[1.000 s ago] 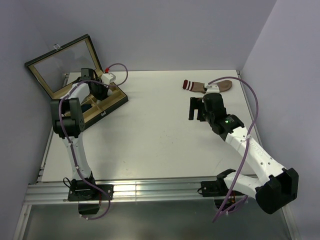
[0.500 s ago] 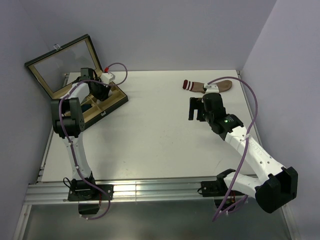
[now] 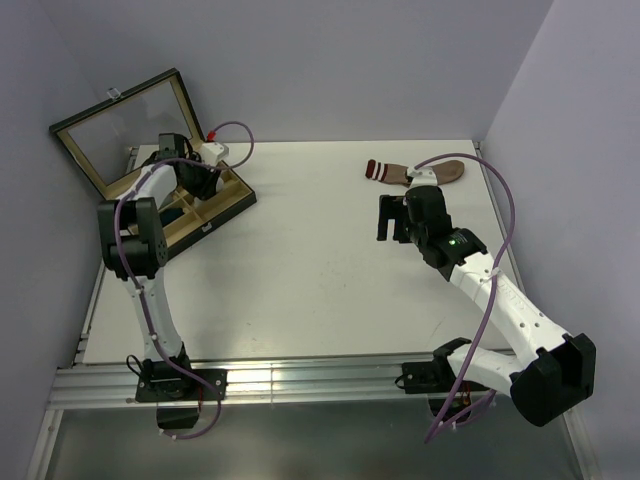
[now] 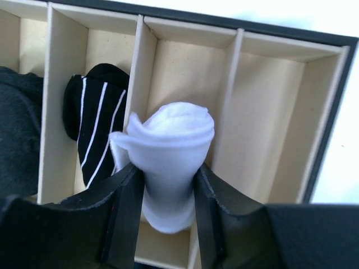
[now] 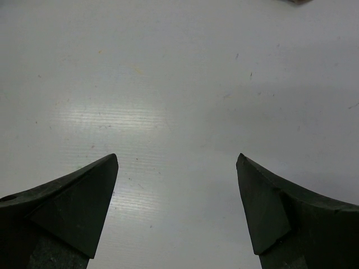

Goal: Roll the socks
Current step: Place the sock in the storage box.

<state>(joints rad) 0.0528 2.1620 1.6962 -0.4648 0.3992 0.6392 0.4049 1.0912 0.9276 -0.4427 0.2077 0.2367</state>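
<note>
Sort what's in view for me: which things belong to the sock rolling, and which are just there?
Job: white roll between the left gripper's fingers; brown sock, flat on the table; striped sock and dark sock in the box.
Just there: raised lid; purple cables.

- This is a robotics lab test cell, not a lived-in room.
- Two white robot arms, the left arm [image 3: 152,305] and the right arm [image 3: 505,305], are bolted to an aluminium rail [image 3: 300,383] along the near edge of the desk [image 3: 320,290].
- Purple cables [image 3: 512,218] loop openly along the arms.
- Plain lavender walls [image 3: 350,70] close in the white desk on three sides.
- Each wrist carries a camera looking past its own hand: the left hand [image 4: 166,168] and the right hand [image 5: 176,157].
</note>
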